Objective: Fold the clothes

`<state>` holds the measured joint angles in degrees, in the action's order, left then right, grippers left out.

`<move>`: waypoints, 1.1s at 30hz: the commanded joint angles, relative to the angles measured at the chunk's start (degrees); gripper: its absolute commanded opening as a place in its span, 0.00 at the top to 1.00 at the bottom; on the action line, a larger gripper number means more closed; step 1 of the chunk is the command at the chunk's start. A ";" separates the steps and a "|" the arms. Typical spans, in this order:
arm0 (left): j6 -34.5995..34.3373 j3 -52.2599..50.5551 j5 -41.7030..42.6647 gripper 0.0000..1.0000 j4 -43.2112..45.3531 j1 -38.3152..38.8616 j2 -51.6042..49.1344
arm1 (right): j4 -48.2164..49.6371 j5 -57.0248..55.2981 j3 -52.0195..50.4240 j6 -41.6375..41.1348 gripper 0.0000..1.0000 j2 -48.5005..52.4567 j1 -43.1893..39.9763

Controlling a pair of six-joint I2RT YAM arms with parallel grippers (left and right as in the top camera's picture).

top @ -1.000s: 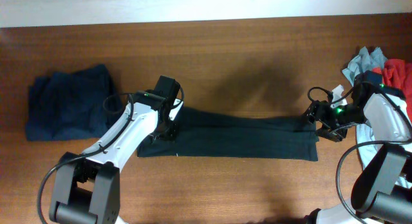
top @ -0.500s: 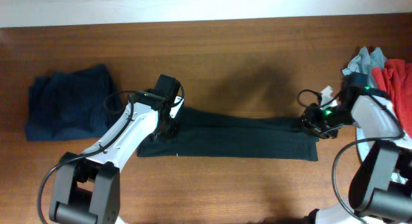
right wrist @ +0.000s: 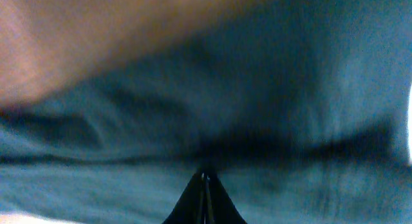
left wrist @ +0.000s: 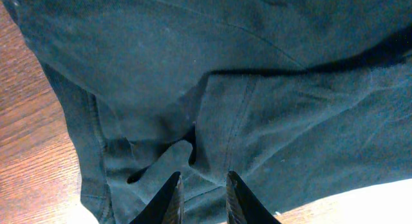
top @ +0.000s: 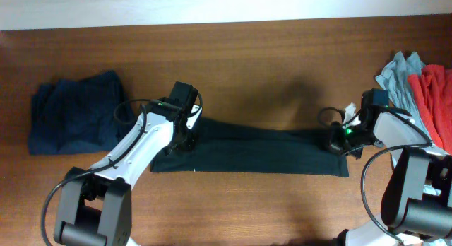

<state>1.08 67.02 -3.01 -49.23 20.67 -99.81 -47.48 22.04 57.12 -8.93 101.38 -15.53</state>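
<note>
The right gripper, not the left point(top: 185, 138), seemingly clenches the long, flat-stretched black T-shirt point(top: 254, 155).

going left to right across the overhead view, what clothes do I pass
navy garment → long black garment, stretched flat between the two arms → grey-blue garment → red garment at the right edge.

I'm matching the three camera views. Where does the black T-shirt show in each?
Overhead: black T-shirt, a long strip across the table's middle.
Left wrist: fills nearly the whole frame.
Right wrist: fills the blurred frame.
Shared landmark: the brown table, at each wrist view's upper left.
</note>
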 commanded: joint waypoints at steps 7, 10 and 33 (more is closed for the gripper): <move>-0.15 0.74 0.22 0.77 0.15 -0.09 1.05 | -13.09 0.04 -0.74 4.24 0.96 -4.07 0.13; -0.17 0.74 0.22 0.77 0.39 -0.09 1.05 | -6.86 1.66 -0.74 4.22 0.96 -6.29 0.13; -0.15 0.74 0.17 0.76 0.79 -0.09 1.05 | -3.34 6.29 -1.84 5.64 0.96 -0.63 1.38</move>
<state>1.08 67.02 -3.03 -48.56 20.67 -99.81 -47.70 25.87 55.79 -7.42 103.13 -15.29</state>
